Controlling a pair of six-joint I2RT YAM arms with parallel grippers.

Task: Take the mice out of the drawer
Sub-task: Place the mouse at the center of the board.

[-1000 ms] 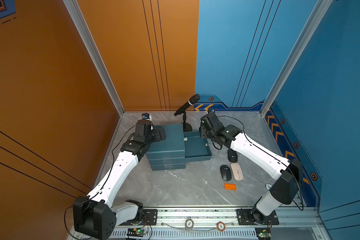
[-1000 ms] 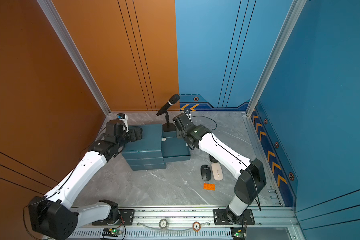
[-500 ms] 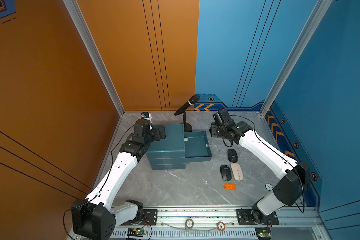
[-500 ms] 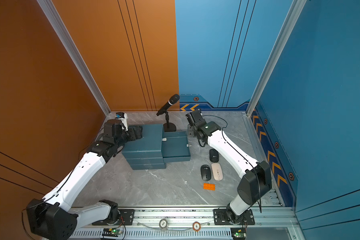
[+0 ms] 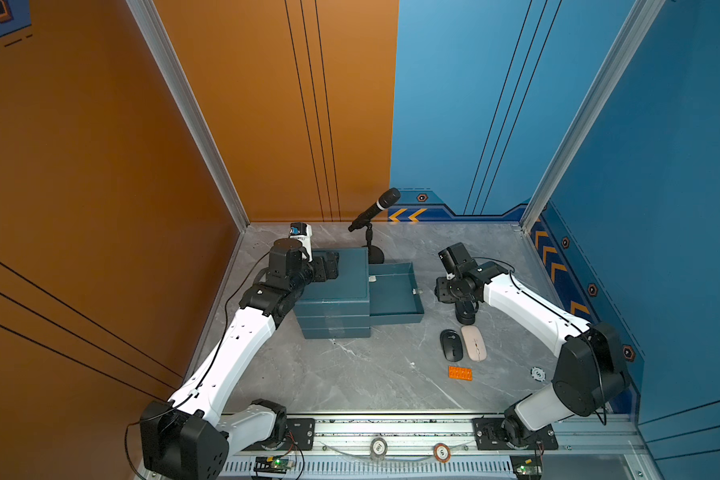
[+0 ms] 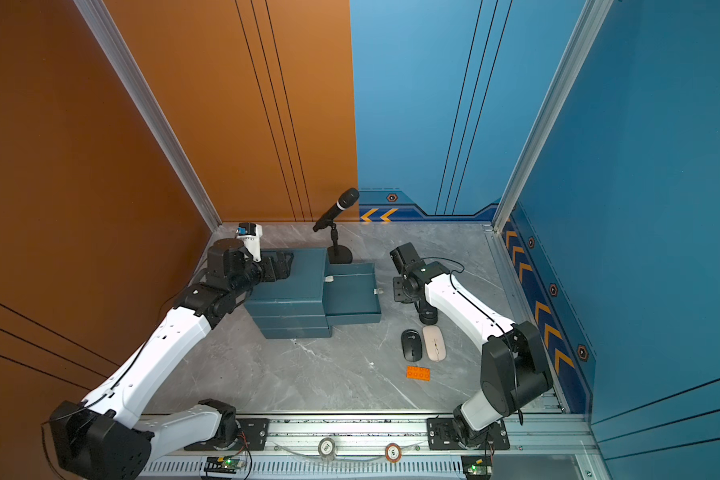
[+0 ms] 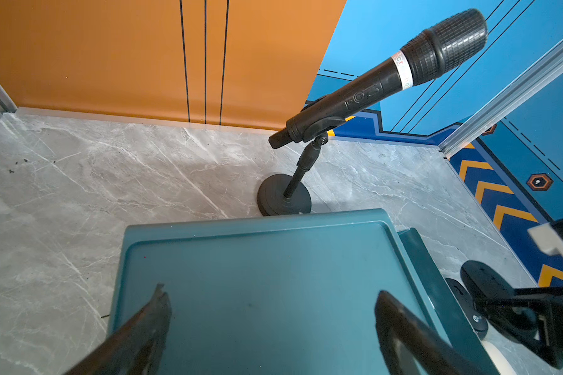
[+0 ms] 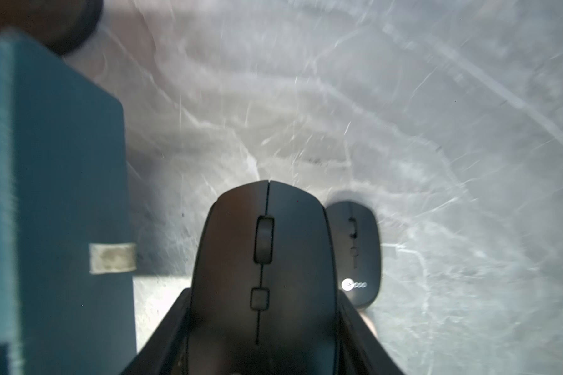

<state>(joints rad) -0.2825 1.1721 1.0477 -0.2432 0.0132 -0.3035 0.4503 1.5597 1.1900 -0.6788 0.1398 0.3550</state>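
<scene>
Hidden/unclear: R wrist view badly smeared. There the held mouse (image 8: 264,253) runs off frame at its rear end. In both top views the R wrist covers it, can't pick it out. The rear black mouse (image 5: 466,319) sits half under same wrist; logo legible only from R wrist cam. Of cream mouse (image 5: 473,343) just a sliver shows there. Inner end of drawer (image 5: 393,291) goes under cabinet (image 5: 333,286), unseen.

Grippers: R gripper (image 8: 264,292) approx half open, fingers pressed on both flanks of held mouse, buttons facing cam. It hangs over tabletop (image 5: 350,374) betw drawer and right edge, beside rear black mouse; well off surface. L gripper (image 7: 272,290) spread wide over cabinet top; contact can't tell.

Other mice: front black mouse (image 5: 451,345) and cream mouse lie side by side, right half of tabletop; rear black mouse just behind them. Orange plate (image 5: 460,372) nearer front edge. Just behind cabinet: mic (image 5: 373,210).

Vs earlier: 1 s ago R gripper was over drawer's back part; 0.5 s ago just past drawer's right wall; now closer to front edge. Three tabletop mice, plate unmoved; L gripper shifted slightly.
</scene>
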